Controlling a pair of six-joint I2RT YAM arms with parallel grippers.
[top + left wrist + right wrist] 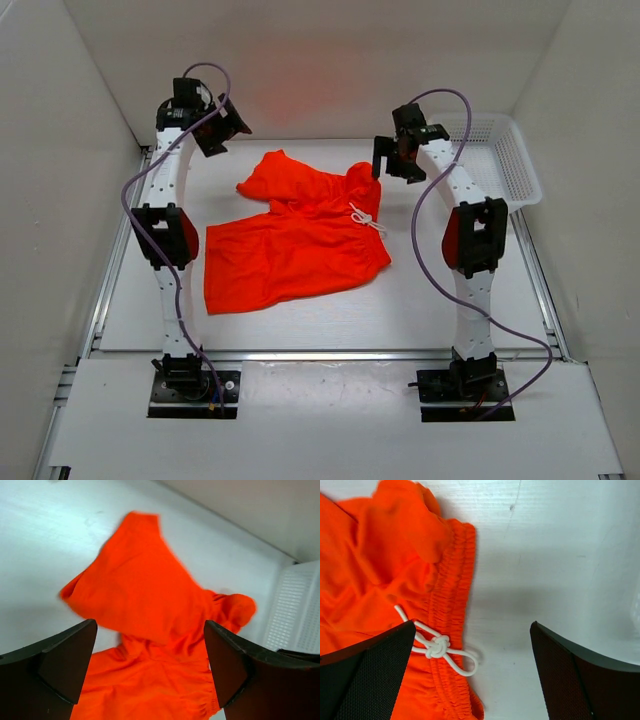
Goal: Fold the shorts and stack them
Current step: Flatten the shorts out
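The orange-red shorts (300,235) lie crumpled in the middle of the white table, one leg thrown up toward the back and the waistband at the right. The white drawstring (366,219) is knotted at the waistband; it also shows in the right wrist view (437,646). My left gripper (222,130) is open and empty, raised above the table at the back left of the shorts (150,630). My right gripper (392,160) is open and empty, raised just beyond the waistband (452,605) at the back right.
A white perforated basket (505,155) stands at the back right corner; it also shows in the left wrist view (295,615). White walls close in the table on three sides. Both arm bases sit at the near edge.
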